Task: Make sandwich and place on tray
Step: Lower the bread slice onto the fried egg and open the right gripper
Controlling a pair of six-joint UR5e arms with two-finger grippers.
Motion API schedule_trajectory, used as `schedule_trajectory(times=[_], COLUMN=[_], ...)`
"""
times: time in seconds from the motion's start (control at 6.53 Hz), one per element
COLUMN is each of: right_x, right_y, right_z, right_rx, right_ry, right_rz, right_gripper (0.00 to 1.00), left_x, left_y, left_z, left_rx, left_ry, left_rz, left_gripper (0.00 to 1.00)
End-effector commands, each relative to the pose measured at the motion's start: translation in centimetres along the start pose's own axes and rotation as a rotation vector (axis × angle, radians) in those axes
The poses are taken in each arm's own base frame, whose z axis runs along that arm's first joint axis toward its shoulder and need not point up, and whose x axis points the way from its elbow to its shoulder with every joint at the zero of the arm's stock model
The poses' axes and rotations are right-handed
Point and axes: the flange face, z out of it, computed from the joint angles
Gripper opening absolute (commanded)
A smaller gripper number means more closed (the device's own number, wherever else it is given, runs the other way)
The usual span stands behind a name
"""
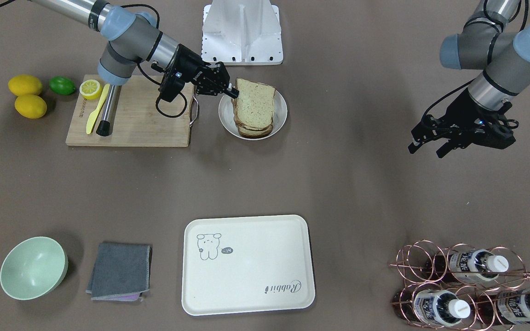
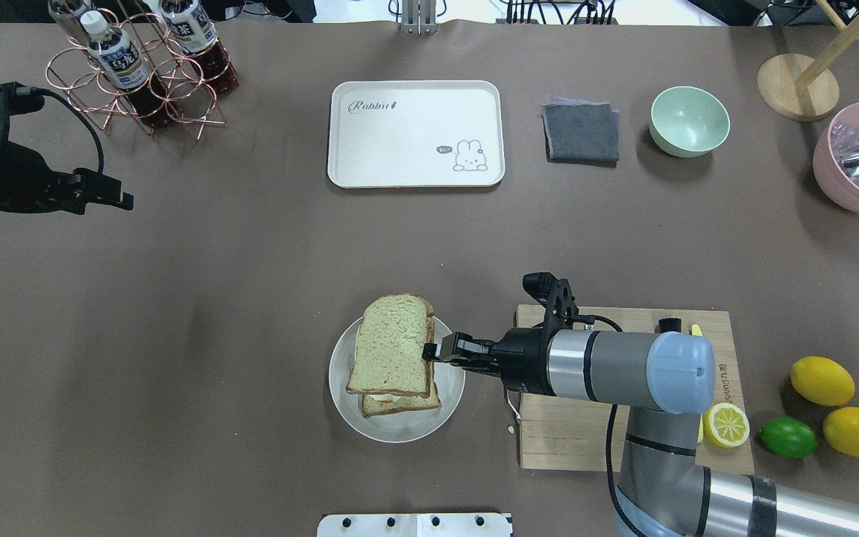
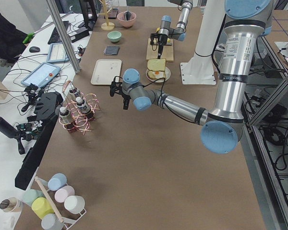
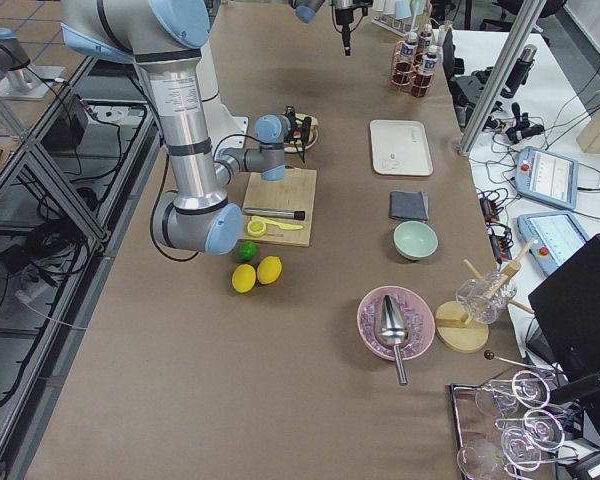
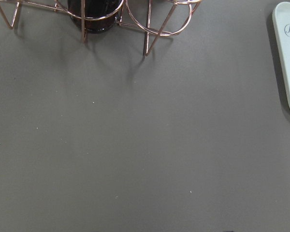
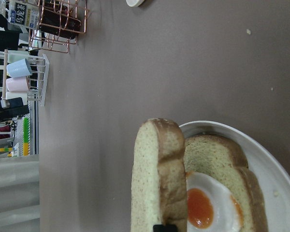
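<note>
My right gripper [image 1: 233,93] is shut on the edge of the top bread slice [image 1: 256,103] and holds it tilted just above the round white dish [image 1: 281,115]. On the dish lies the lower slice [image 6: 217,150] with the white-and-orange fried egg [image 6: 208,203] on it, uncovered in the right wrist view. The overhead view shows the held slice [image 2: 392,347] over the lower one [image 2: 400,405]. The cream tray [image 1: 246,285] lies empty at the table's far side from the robot. My left gripper [image 1: 427,149] hovers open and empty, far from the dish, near the bottle rack.
A wooden cutting board [image 1: 145,124] beside the dish carries a yellow knife, a half lemon and a steel tool. Two lemons [image 1: 25,85] and a lime lie beyond it. A green bowl [image 1: 32,266], a grey cloth [image 1: 120,271] and a copper bottle rack [image 1: 458,285] flank the tray.
</note>
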Motion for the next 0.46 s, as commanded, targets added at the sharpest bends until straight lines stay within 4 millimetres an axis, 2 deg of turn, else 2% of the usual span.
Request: schedule_trajectory(times=[0.0, 0.31], right_x=[0.34, 0.96], right_y=[-0.22, 0.26], right_z=[1.05, 1.01], right_rx=[0.014, 0.006], right_ry=[0.007, 0.017], right_rz=[0.001, 0.005], right_gripper=[0.00, 0.00], left_x=[0.03, 0.26], left_y=[-0.33, -0.41], left_z=[0.35, 0.28], left_rx=[-0.001, 0.001], left_ry=[-0.002, 0.001], left_rz=[0.001, 0.003], left_gripper=[0.89, 0.88])
